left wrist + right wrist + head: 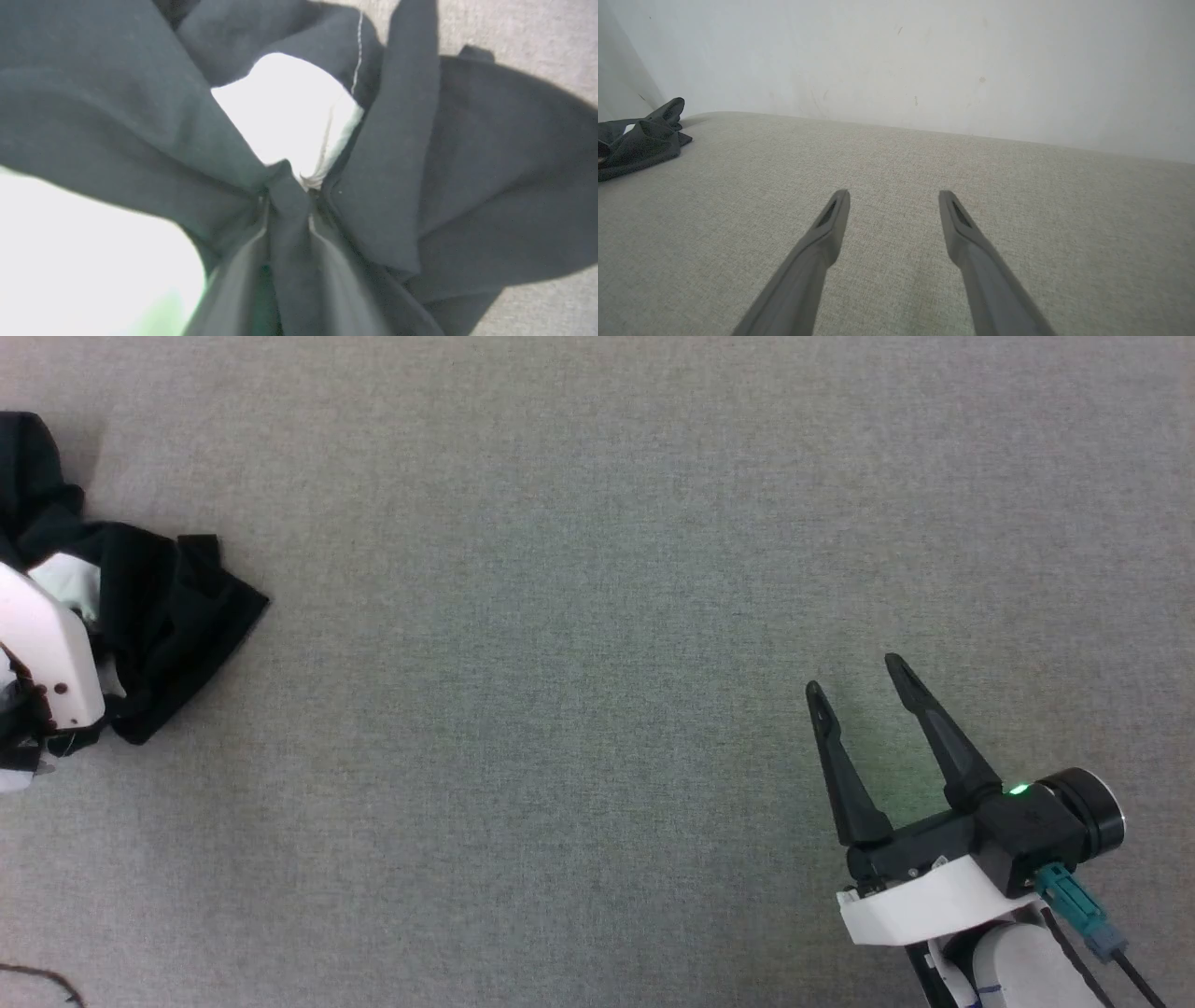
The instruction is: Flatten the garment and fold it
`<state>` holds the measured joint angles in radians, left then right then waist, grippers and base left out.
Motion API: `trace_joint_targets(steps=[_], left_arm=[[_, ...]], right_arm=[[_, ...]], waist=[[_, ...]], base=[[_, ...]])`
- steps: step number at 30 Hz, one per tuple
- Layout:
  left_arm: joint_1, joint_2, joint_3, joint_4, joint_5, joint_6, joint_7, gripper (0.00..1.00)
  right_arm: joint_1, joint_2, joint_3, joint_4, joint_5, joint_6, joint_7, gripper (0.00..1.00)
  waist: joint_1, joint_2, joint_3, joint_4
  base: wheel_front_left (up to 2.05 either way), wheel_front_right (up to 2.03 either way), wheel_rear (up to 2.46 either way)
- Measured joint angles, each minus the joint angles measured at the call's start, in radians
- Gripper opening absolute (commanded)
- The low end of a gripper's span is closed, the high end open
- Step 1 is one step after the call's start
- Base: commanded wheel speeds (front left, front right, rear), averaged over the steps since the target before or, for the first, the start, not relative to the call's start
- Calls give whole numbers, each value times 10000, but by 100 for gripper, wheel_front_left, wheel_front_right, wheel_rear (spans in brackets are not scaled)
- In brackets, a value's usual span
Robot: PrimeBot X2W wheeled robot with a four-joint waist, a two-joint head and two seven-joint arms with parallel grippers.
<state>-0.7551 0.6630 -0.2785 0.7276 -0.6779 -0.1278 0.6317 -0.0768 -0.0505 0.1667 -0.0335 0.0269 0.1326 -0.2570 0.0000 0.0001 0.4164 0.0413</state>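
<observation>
At far left of the head view, the garment point(168, 616) lies bunched on the grey cloth surface point(579, 579). It shows mostly black folds with a bit of white, and runs off the left edge. It is crumpled, not flattened, not folded. The left arm's pale wrist shell point(47, 653) sits over it and covers part of the heap.

Left wrist view: left gripper point(287, 196) is down in the garment point(117, 116). Its two fingers come together on a raised ridge of black fabric, which is pinched between them. The ridge runs down between the fingers toward the bottom edge. A white panel shows just beyond the fingertips and more white at lower left, overexposed. Black folds fan out on both sides; bare grey surface shows at the upper right and lower right corners.

Right gripper point(857, 679) is at lower right of the head view, well apart from the garment. Its fingers are spread wide with nothing between them, tips pointing up and slightly left. A green light point(1018, 791) glows on its body.

Right wrist view: right gripper point(893, 196) is splayed over bare surface. The tips do not touch it. The garment point(640, 142) is a small dark heap far off at the left edge, near the pale wall point(924, 56).
</observation>
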Motion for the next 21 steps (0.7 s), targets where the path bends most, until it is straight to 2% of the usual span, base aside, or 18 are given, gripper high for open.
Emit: trace_joint_targets(steps=[5, 10, 16, 21], left_arm=[[240, -169, 301, 73, -56, 159, -1306, 0], [187, -219, 679, -230, 81, 188, -3503, 0], [-414, -15, 968, -1133, 637, 199, -6238, 0], [-988, -115, 840, -2357, 1016, 153, -7628, 0]], right_arm=[[5, 0, -21, 198, 10, 0, 0, 100], [49, 0, -44, 330, 96, 0, -2, 100], [312, 0, -184, 483, 192, 0, 0, 100], [419, 0, -366, 545, 280, 0, 0, 100]], waist=[[1, 0, -290, -3], [1, 0, -879, 86], [0, 0, -1728, 148], [-1, 0, -2417, 127]], base=[[0, 0, 0], [0, 0, 0], [0, 0, 0], [0, 0, 0]])
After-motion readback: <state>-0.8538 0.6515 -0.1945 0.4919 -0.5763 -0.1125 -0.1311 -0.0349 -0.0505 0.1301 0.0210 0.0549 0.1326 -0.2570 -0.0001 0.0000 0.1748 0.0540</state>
